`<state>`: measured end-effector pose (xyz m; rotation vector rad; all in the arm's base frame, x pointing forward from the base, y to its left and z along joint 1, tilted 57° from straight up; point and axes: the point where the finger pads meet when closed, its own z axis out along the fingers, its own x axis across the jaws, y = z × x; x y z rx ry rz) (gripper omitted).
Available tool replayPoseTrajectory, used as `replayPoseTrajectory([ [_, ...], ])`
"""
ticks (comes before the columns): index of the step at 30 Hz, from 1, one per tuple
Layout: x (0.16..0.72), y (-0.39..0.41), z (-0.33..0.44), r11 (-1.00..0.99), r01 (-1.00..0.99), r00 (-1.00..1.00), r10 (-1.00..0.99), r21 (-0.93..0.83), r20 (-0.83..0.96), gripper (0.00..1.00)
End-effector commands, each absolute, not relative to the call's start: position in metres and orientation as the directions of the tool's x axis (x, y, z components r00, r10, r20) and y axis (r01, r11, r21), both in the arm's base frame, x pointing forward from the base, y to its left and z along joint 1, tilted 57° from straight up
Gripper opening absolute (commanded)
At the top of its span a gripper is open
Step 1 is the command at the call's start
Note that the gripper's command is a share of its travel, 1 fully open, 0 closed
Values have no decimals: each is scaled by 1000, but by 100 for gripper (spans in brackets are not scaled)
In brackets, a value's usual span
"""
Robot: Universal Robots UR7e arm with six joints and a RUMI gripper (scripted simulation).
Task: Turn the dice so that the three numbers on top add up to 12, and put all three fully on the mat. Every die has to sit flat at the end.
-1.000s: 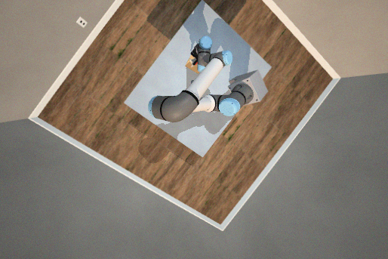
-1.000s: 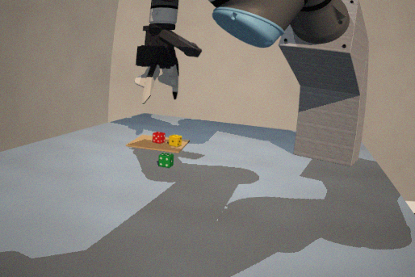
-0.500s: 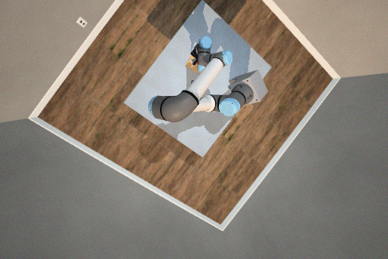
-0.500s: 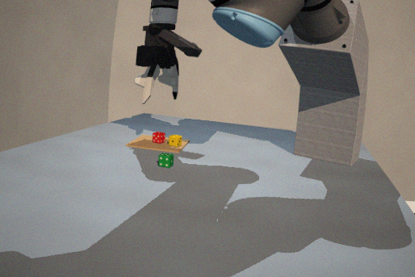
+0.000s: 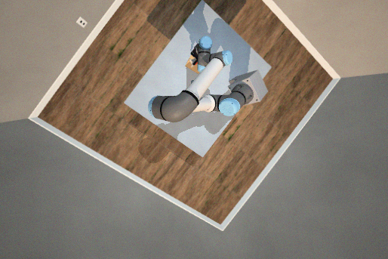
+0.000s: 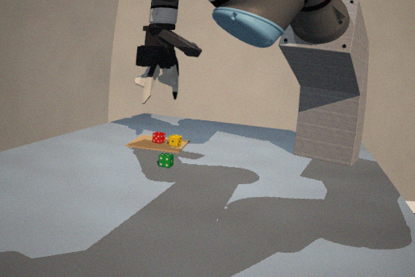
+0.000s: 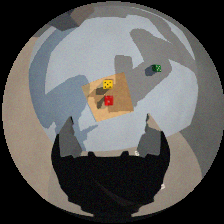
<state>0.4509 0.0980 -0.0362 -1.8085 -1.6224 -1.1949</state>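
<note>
A red die (image 6: 158,137) (image 7: 109,100) and a yellow die (image 6: 175,140) (image 7: 108,84) sit flat on the square orange-brown mat (image 5: 191,68) (image 6: 135,144) (image 7: 123,95), close together but apart. A green die (image 6: 165,160) (image 7: 157,68) sits flat on the table, off the mat, in shadow. The yellow and green tops show several pips; the red top seems to show few. The exact top numbers are too small to read surely. My gripper (image 6: 160,99) (image 7: 108,115) is open and empty, high above the table near the mat. In the top view the arm hides the dice.
The pale blue-grey table top (image 5: 162,62) (image 6: 60,191) carries the arm's boxy pedestal (image 5: 257,82) (image 6: 329,107) on one side. The arm's upper links arch over the table, and their shadows fall around the mat and the green die.
</note>
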Motion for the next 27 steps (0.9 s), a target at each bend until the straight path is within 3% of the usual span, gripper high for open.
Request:
replayPoseTrajectory([
  [1, 453, 95, -35, -223, 947, -60, 582, 230, 811, 100],
  [12, 442, 112, -14, -212, 946, -78, 587, 246, 806, 100],
  [27, 385, 180, 43, -165, 937, -152, 603, 309, 783, 100],
])
